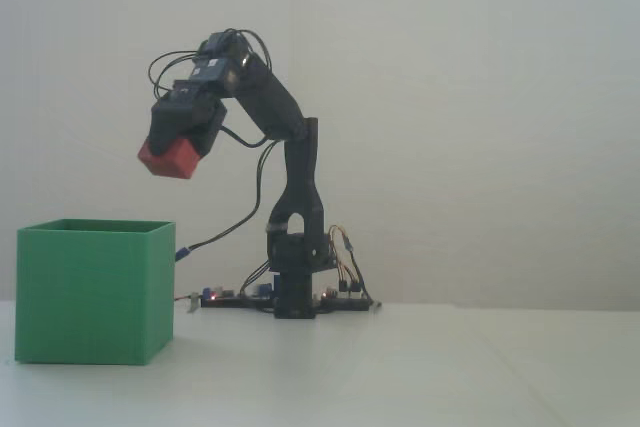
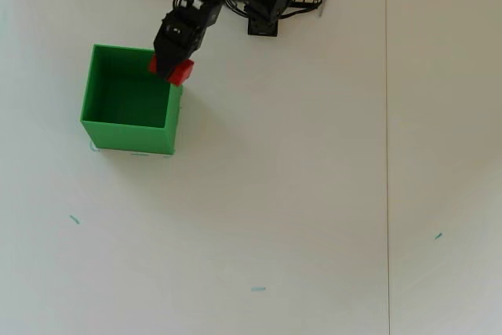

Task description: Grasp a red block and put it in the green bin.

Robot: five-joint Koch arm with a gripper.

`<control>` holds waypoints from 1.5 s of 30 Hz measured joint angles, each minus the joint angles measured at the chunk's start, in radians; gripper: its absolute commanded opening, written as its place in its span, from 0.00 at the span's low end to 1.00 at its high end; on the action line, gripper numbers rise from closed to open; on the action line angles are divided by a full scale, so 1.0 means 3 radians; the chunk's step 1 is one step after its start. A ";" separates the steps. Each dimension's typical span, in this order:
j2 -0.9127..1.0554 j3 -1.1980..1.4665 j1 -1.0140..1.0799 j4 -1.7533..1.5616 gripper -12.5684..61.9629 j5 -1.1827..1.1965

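Count: 1 red block [image 1: 167, 159], 1 green bin [image 1: 93, 292], 1 arm w/ 1 pincer [image 1: 172, 152]. Also 1 controller board [image 1: 232, 297] w/ wires at the arm's base, on the white counter [image 2: 314, 194].

Block is up in the air, clamped in the pincer, jaws closed against it, nothing else held. In the fixed view the block sticks out below & slightly left of the black pincer body, tilted, one corner pointing down. It hangs well above the bin's rim, over the bin's right part, clear gap between block and rim. Arm reaches up from its base, bends at the elbow, then slopes down-left toward the bin.

Overhead view: block [image 2: 179, 72] shows as a red bit at the tip of the pincer [image 2: 174, 68], most of it hidden under the pincer body. It sits right over the bin's [image 2: 125, 135] upper-right corner, about on the line of the right wall, partly over the opening, partly over the counter beside it. Can't tell exactly how much is inside the rim line.

Bin is open-topped, upright, on the counter at left in both views, interior looks empty in overhead view. Arm base stands at the top edge of the counter in overhead view, to the right of and behind the bin, apart from it. Few small teal marks on the counter, well away from bin & arm.
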 measured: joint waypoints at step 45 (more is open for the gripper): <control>-0.0552 0.0112 0.1007 -0.0895 0.62 -0.1048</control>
